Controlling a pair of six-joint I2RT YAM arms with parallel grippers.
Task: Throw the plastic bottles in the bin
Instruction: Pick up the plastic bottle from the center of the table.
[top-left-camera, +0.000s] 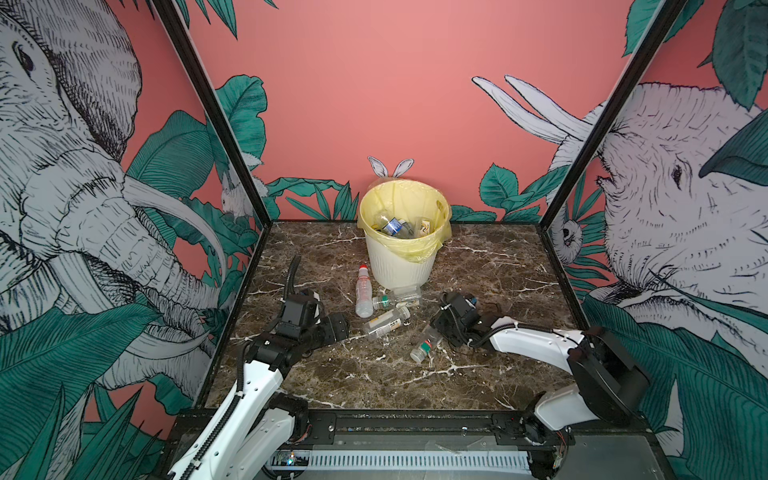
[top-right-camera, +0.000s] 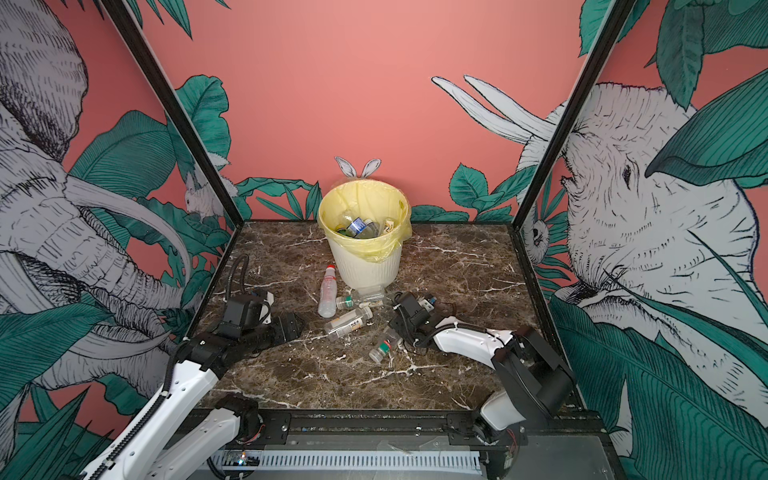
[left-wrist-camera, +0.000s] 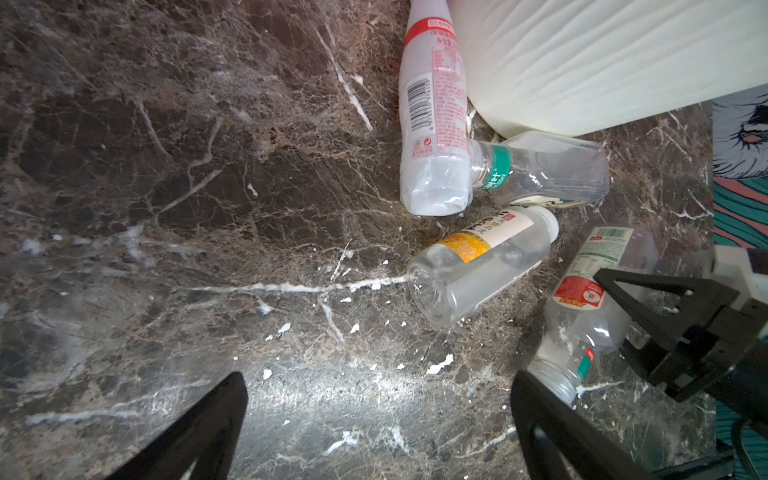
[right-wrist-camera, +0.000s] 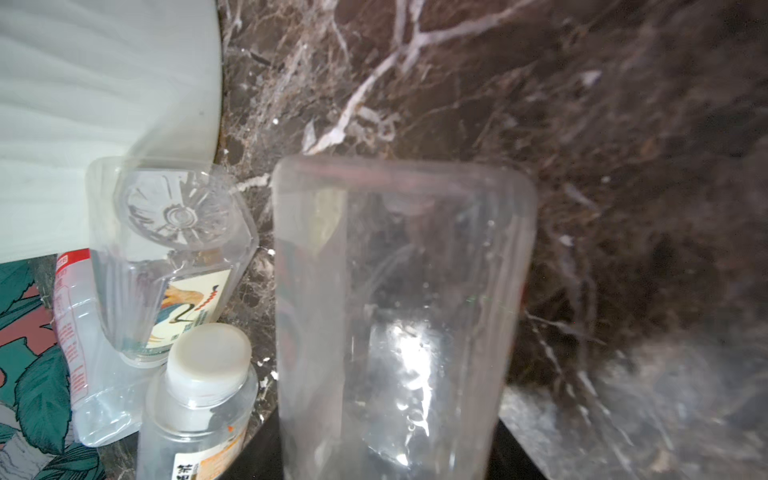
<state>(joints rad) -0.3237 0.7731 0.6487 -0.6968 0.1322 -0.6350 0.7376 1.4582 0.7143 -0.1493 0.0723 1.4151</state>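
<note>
Four plastic bottles lie on the marble table in front of the bin (top-left-camera: 401, 266). One is white with a red cap (top-left-camera: 363, 291), one clear with a green collar (top-left-camera: 397, 297), one clear with a white cap (top-left-camera: 386, 322). The fourth, a clear bottle with a green and red label (top-left-camera: 424, 347), lies between the fingers of my right gripper (top-left-camera: 435, 332). In the right wrist view this bottle (right-wrist-camera: 403, 291) fills the gap and both fingers are closing on its sides. My left gripper (left-wrist-camera: 378, 415) stands open over bare table, left of the pile. Several more bottles (top-left-camera: 392, 226) lie in the bin.
The bin stands at the back middle against the pink wall, lined with a pale yellow bag (top-left-camera: 419, 249). Printed side panels close in the table left and right. In the left wrist view the white-capped bottle (left-wrist-camera: 478, 266) lies just beyond my open fingers.
</note>
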